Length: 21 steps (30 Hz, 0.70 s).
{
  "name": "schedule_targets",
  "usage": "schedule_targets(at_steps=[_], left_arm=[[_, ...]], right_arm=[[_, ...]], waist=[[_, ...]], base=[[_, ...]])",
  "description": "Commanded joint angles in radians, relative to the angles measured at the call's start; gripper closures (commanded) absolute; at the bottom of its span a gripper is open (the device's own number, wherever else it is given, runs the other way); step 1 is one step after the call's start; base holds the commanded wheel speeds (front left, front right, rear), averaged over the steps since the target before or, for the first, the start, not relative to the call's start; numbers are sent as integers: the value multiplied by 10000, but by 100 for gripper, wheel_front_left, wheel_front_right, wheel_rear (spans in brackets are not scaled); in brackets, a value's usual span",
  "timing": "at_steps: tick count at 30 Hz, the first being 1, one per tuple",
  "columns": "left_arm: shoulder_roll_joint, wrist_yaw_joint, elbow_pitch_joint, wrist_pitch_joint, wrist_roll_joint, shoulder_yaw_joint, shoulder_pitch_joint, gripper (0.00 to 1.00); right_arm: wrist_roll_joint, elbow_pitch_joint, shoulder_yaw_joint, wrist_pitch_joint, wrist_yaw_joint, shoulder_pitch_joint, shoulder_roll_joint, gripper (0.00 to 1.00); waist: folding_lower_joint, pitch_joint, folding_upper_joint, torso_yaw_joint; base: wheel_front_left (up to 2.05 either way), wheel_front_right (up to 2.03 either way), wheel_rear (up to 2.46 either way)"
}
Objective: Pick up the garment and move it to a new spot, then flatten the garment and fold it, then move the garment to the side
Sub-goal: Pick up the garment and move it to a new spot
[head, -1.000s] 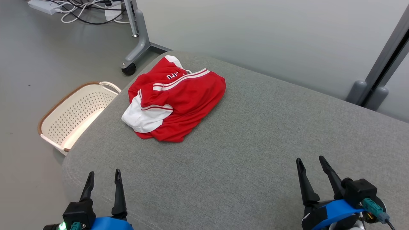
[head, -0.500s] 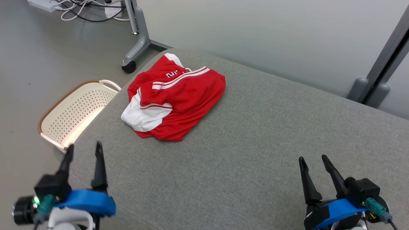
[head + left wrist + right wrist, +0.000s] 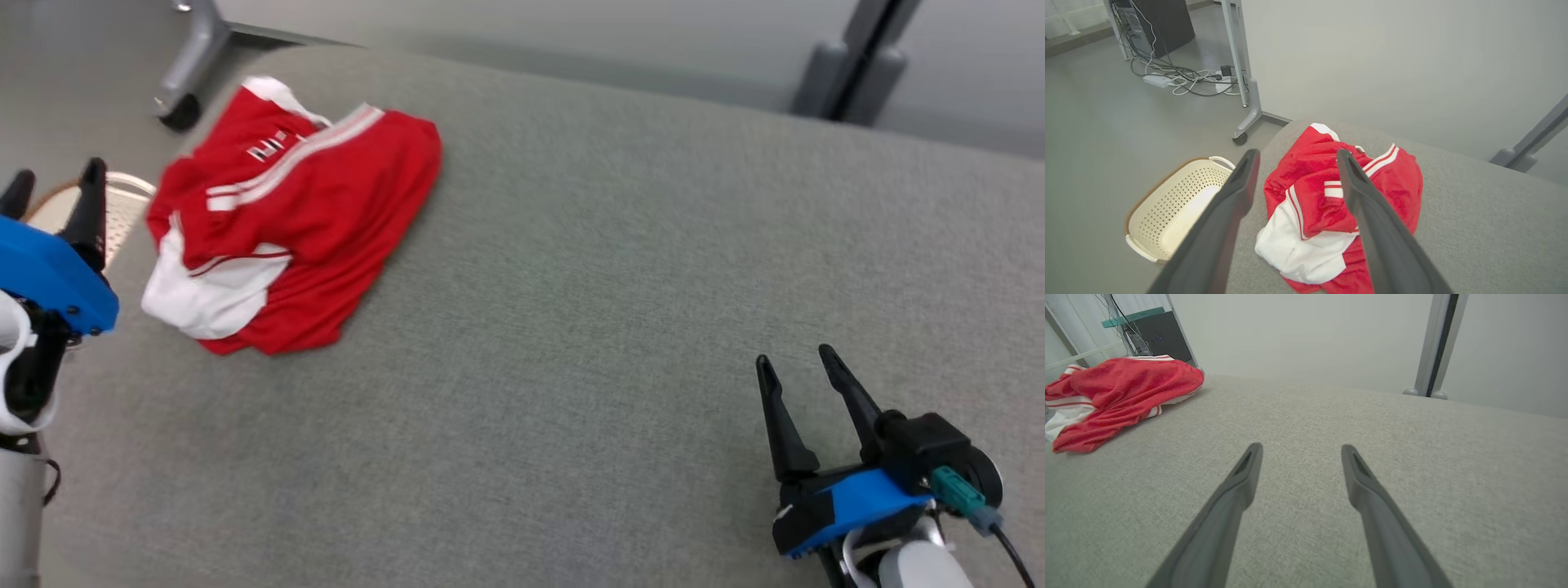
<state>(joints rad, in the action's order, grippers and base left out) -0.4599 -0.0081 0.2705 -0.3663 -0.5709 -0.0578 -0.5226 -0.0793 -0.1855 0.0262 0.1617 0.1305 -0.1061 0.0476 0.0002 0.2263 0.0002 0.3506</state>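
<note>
Here, the crumpled red garment (image 3: 286, 220) lies far left on the grey padded table (image 3: 588, 327). The left gripper (image 3: 55, 175), jaws wide and empty, hovers beside it, apparently lining up a grab; the right gripper (image 3: 794, 356), likewise open and empty, waits near right.

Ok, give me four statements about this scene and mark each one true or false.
1. The red and white garment lies crumpled on the grey padded surface. True.
2. The left hand is shut on the garment. False: it is open and holds nothing.
3. The right hand is open over bare padding, apart from the garment. True.
4. The garment lies in the cream basket. False: the basket stands on the floor beside the surface.
</note>
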Motion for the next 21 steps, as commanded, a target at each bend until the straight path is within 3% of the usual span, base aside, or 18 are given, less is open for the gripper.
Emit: schedule_targets(at_steps=[1, 5, 10, 21], left_arm=[[-83, -29, 224, -280, -200, 115, -311, 0], [-227, -8, 786, -1247, -956, 454, -951, 0], [-547, -114, 1173, -2010, -1133, 373, -1398, 0], [-577, -98, 1813, -3249, -1161, -194, -1651, 0]], right_arm=[[163, 188, 67, -99, 4, -245, 53, 0], [326, 554, 63, -345, 4, -419, 51, 0], [386, 883, -16, -446, 4, -636, 50, 0], [288, 1147, -76, -390, 4, -758, 50, 0]], waist=[[-2, 288, -2, -291], [-2, 953, -2, -962], [-2, 1572, -2, -1642], [-2, 2166, -2, -2226]], base=[[0, 0, 0], [0, 0, 0], [0, 0, 0], [0, 0, 0]])
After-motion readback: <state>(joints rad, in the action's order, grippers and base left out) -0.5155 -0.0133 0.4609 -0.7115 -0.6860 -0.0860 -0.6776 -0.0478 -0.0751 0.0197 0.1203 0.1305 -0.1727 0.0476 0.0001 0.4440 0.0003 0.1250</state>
